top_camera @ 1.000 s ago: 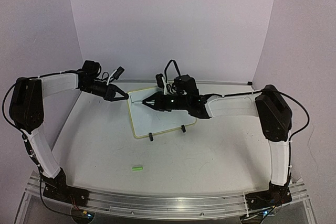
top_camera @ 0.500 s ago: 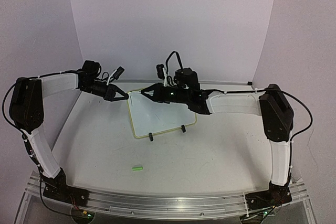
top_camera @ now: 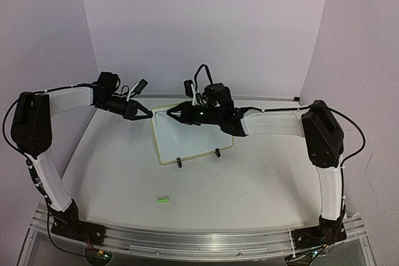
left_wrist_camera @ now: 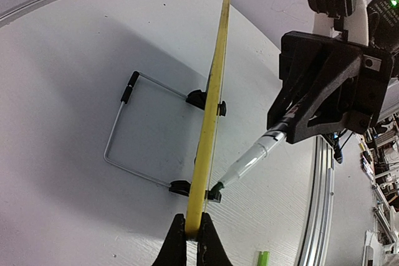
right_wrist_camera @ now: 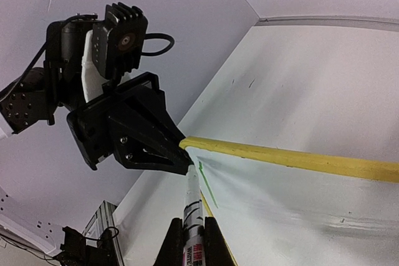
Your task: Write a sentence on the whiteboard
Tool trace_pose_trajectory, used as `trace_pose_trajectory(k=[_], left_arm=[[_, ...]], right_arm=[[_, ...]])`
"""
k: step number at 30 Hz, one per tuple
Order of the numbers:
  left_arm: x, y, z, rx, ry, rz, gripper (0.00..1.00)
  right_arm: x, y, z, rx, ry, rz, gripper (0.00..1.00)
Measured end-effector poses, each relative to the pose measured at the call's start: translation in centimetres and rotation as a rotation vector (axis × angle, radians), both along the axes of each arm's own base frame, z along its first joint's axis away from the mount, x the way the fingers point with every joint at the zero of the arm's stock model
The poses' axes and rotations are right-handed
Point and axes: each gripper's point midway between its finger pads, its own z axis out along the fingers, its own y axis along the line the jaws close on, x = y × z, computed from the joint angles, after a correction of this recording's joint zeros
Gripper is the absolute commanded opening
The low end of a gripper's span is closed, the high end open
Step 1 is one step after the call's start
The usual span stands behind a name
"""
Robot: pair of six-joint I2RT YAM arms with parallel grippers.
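The whiteboard (top_camera: 193, 138) leans on its wire stand (left_wrist_camera: 124, 135) at the far middle of the tabletop (top_camera: 237, 185). The left tool (left_wrist_camera: 193, 232) is clamped on the board's yellow frame at the upper-left corner, bracing it. The right tool (right_wrist_camera: 192, 244) is closed around a green marker (left_wrist_camera: 252, 160), whose tip is at that corner of the writing face. A thin green mark (right_wrist_camera: 206, 188) there may be ink or a reflection. Good letters call for light pressure and small strokes, so the board doesn't rock.
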Motion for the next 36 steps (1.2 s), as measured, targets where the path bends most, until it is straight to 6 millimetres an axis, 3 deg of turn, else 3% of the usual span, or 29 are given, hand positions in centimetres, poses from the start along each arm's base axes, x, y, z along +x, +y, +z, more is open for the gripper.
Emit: trace_pose_trajectory(k=[16,21,36], left_arm=[[0.0,0.0,-0.1,0.003,0.000,0.003,0.00],[0.0,0.0,-0.1,0.003,0.000,0.003,0.00],[0.0,0.0,0.0,0.003,0.000,0.002,0.00]], right_arm=[[0.4,-0.2,-1.2,-0.025,0.010,-0.046,0.00],[0.0,-1.1,-1.7,-0.042,0.010,-0.081,0.00],[0.0,-1.8,-1.6,-0.048,0.009,-0.101,0.00]])
